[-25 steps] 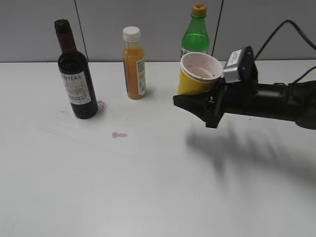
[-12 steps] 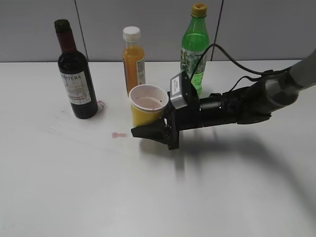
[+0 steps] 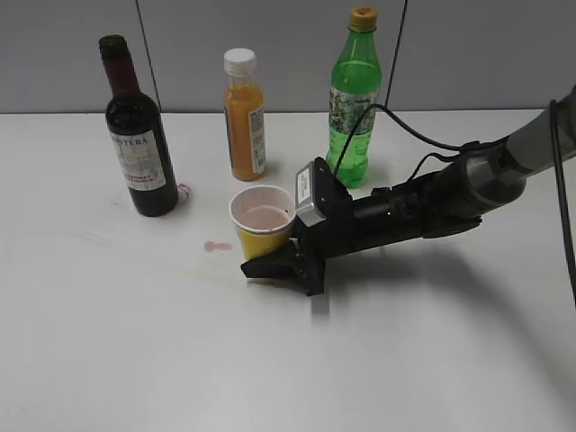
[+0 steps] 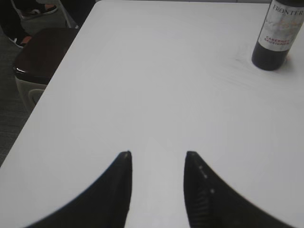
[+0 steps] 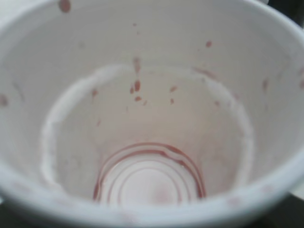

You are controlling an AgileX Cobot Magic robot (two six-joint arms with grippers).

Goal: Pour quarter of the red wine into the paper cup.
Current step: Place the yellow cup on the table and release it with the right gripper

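So the right gripper has its jaws clamped on the cup, holding it upright low over the table, a little right of the wine, probably so the pour is a short reach. The cup's empty, just pink stains and a red ring inside. The wine is upright at the back left, untouched. The left gripper hangs with jaws apart, pointed toward the wine, likely to grab it.
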